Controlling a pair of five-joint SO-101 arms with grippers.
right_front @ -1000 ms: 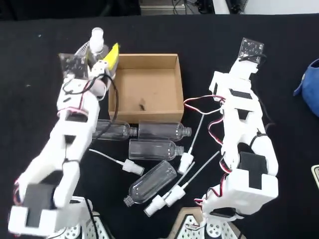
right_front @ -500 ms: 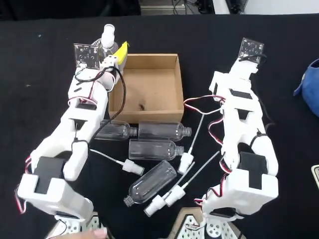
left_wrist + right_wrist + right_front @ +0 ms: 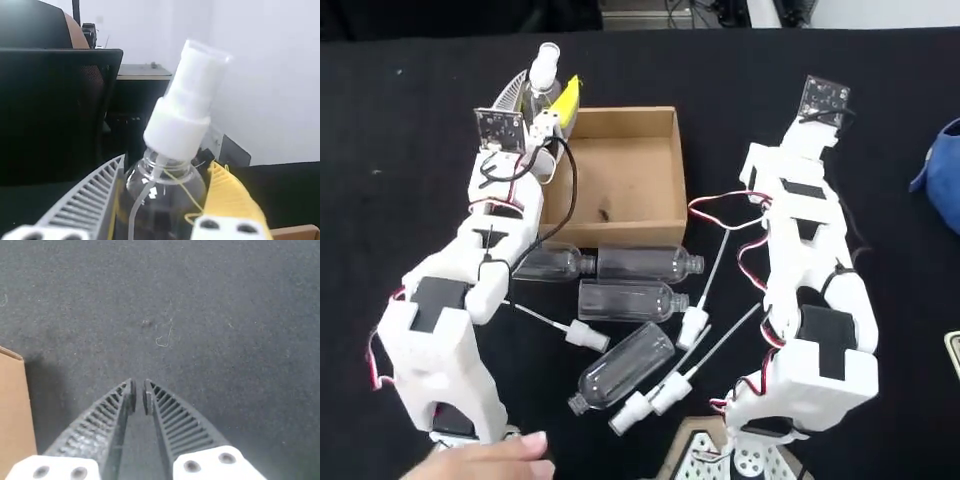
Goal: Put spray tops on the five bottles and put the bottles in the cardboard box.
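**Lightly held: one capped bottle at the box corner**

The left gripper (image 3: 542, 98) was closed on a bottle (image 3: 160, 195), with the grey finger on one side of the shoulder and the yellow finger on the other. The bottle stood nearly upright, leaning a little, and its spray top (image 3: 185, 110) was already on the neck, with the thin tube hanging inside. In the high view it sat at the far left corner of the box (image 3: 610, 236), not yet inside.

The right gripper (image 3: 138, 390) held nothing. Its jaws were almost touching, above the bare table (image 3: 400, 150).

Between the arms, four bottles (image 3: 645, 262) lay on their sides without tops, and four loose tops (image 3: 588, 335) lay near them.

The bottles looked empty and made of thin clear plastic, so I judged them very light and easy to dent. The round, smooth wall could turn or slip between the fingers. A hold across the body just under the shoulder seemed best, with gentle force. The tops were small, and their tubes would probably bend, so the hard collar seemed the better place to take them.
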